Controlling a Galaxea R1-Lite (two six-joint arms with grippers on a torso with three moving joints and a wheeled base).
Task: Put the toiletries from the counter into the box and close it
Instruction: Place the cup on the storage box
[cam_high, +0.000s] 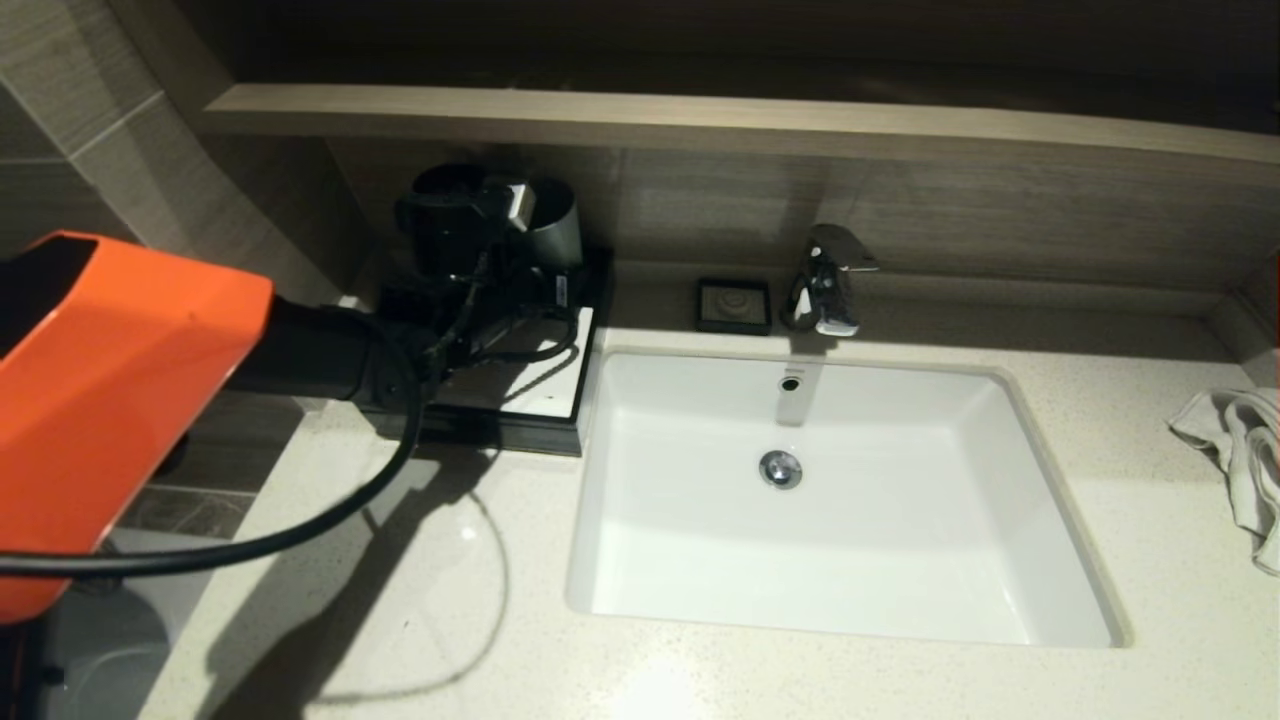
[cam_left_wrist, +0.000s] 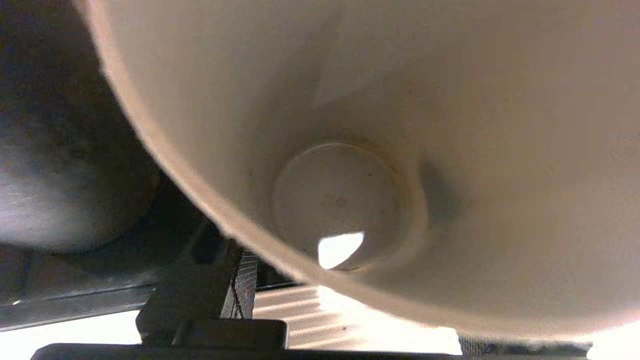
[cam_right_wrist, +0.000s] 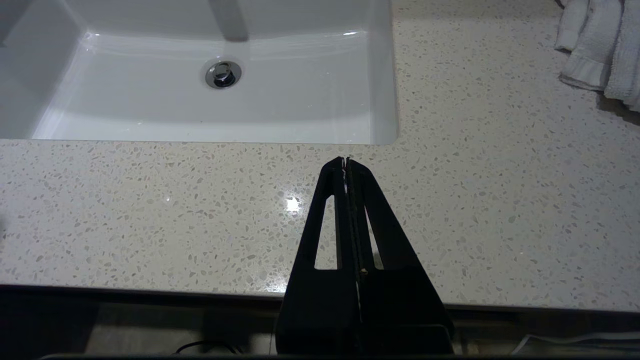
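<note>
left gripper (cam_high: 470, 220) nearer the box (cam_high: 530, 385), gripping the grey cup (cam_left_wrist: 340, 200) from outside
reached over the box at the counter's (cam_high: 1100, 420) back left; finger spread impossible to tell. saw no toiletries anywhere. right gripper (cam_right_wrist: 346, 165) pressed closed, parked well apart at the front edge.

Low black rectangular box (cam_high: 520, 398) with a flat white top panel, lying flat and square to the wall at the back left corner of the counter (cam_high: 1150, 480), just beside the left rim of the sink basin (cam_high: 850, 540). Front edge dark and straight; drawer's state not discernible, much of the top covered. Pale cream speckled stone for the counter (cam_right_wrist: 150, 210), glossy, level, wrapped around the white rectangular sink basin (cam_right_wrist: 200, 110) on its left, front and right.
</note>
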